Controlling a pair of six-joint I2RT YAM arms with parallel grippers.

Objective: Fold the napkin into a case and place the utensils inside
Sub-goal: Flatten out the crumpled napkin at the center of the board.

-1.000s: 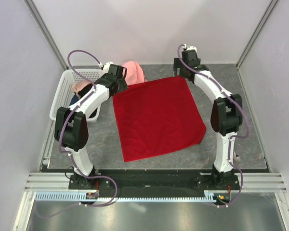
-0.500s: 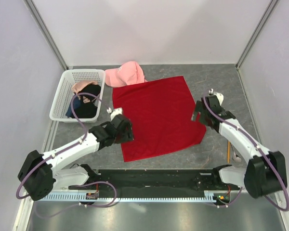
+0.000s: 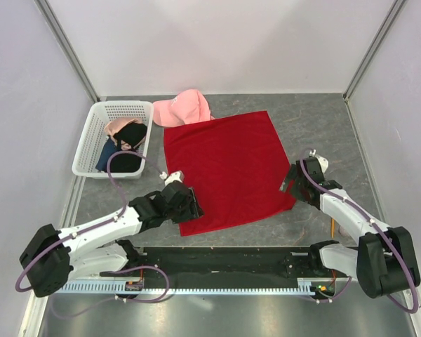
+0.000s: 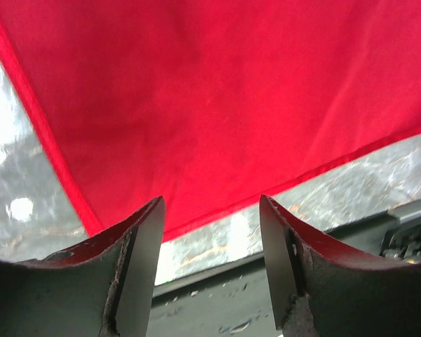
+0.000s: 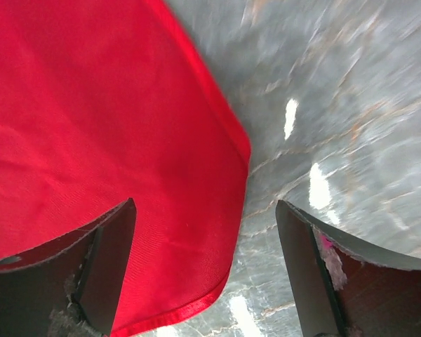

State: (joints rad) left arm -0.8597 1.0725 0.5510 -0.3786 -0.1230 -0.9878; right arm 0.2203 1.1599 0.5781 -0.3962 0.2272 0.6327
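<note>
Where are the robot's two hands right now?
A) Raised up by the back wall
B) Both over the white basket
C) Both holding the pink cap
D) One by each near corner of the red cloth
D: the left hand is low at the near left corner of the red napkin and the right hand is at its near right corner. Both are open.

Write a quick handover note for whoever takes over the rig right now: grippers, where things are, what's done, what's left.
Left gripper: open, over the napkin's near-left corner, nothing held.
Right gripper: open, over the near-right corner, nothing held.
Napkin: flat, unfolded on the table.
Utensils: one orange stick shows beside the right arm.
Done: nothing folded.
To do: fold the case, load utensils.
</note>
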